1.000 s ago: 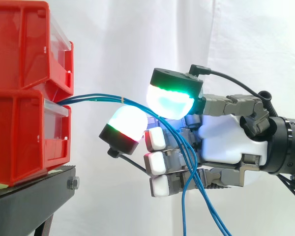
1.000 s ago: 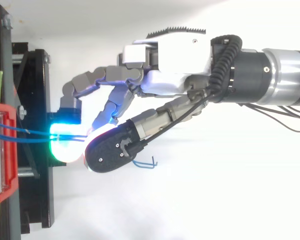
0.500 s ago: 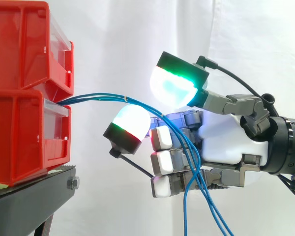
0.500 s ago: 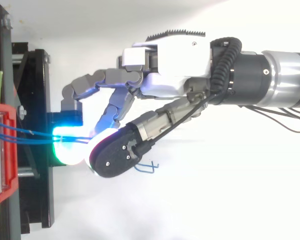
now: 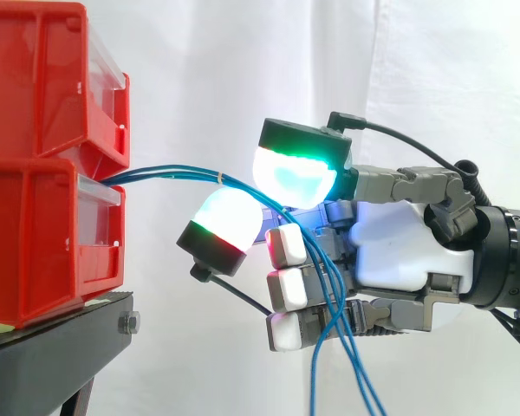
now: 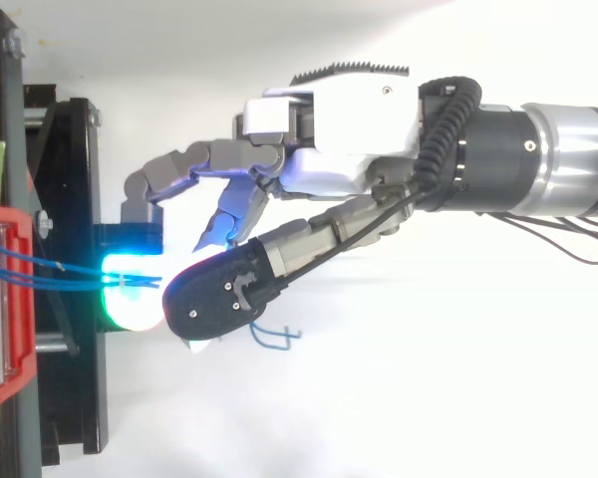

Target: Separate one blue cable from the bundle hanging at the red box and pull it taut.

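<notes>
Thin blue cables (image 5: pixel 182 171) leave the red plastic box (image 5: pixel 35 243) horizontally, lying boxward of my hand (image 5: pixel 399 251). My glowing pads (image 5: pixel 295 173) pinch them; slack droops past my palm.

robotics lab test station. white curtain (image 5: pixel 243 69) backdrop; stacked red bins (image 5: pixel 43 165) on black stand (image 5: pixel 61 347) at left. industrial robot arm (image 6: pixel 568 159) at the right edge.
</notes>
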`<state>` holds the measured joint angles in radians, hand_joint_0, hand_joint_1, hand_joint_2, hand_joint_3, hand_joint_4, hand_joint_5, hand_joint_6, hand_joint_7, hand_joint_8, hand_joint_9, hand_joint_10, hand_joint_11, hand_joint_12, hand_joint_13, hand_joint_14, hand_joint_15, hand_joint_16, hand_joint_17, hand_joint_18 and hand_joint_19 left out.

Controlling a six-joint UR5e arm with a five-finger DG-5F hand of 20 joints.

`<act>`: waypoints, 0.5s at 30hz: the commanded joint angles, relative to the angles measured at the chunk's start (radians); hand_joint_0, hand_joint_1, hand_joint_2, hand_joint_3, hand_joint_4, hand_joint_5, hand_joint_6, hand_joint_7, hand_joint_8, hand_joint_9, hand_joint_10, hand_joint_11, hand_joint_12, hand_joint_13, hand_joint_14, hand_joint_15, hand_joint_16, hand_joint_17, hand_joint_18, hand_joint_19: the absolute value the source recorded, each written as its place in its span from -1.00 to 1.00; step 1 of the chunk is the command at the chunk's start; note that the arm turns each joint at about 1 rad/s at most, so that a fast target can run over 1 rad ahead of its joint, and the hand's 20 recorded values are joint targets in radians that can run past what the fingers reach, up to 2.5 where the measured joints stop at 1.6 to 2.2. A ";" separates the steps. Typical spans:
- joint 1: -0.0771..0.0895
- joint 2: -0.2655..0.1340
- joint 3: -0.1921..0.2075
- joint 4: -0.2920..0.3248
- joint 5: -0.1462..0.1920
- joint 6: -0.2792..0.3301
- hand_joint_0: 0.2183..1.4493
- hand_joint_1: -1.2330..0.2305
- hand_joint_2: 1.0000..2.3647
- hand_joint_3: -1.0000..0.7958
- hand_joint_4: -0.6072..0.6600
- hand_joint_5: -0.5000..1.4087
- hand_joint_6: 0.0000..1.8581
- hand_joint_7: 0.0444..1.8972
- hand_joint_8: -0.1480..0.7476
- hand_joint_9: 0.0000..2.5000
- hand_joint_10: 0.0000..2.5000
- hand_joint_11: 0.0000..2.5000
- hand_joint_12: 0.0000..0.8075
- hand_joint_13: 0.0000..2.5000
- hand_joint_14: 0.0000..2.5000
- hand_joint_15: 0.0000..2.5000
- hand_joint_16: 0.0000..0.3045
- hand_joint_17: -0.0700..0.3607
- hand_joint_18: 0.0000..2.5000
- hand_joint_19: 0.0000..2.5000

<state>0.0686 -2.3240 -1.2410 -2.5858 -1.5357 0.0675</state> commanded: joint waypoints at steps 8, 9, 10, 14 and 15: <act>0.005 0.000 0.000 -0.001 0.000 -0.002 -0.14 -0.22 -0.98 -0.22 0.36 -0.60 -0.46 0.21 0.12 -0.14 -0.99 -0.58 -0.16 -0.13 -0.99 -0.64 -0.79 -0.34 -0.31 -0.71; 0.004 0.000 0.000 -0.001 0.000 -0.003 -0.14 -0.22 -0.98 -0.24 0.37 -0.60 -0.46 0.21 0.12 -0.14 -0.99 -0.59 -0.16 -0.13 -0.99 -0.65 -0.79 -0.34 -0.31 -0.71; 0.005 0.000 0.000 -0.002 0.000 -0.003 -0.16 -0.23 -0.98 -0.27 0.36 -0.60 -0.46 0.21 0.11 -0.15 -0.99 -0.59 -0.16 -0.13 -0.99 -0.65 -0.79 -0.34 -0.30 -0.72; 0.008 0.000 0.000 -0.002 0.000 -0.005 -0.23 -0.21 -0.99 -0.35 0.38 -0.60 -0.46 0.21 0.12 -0.15 -0.99 -0.59 -0.16 -0.14 -0.99 -0.64 -0.79 -0.34 -0.30 -0.72; 0.010 0.000 0.000 -0.002 0.000 -0.005 -0.24 -0.20 -0.99 -0.36 0.39 -0.60 -0.46 0.21 0.11 -0.15 -0.99 -0.59 -0.17 -0.14 -0.99 -0.65 -0.79 -0.34 -0.30 -0.72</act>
<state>0.0749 -2.3240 -1.2410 -2.5872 -1.5355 0.0635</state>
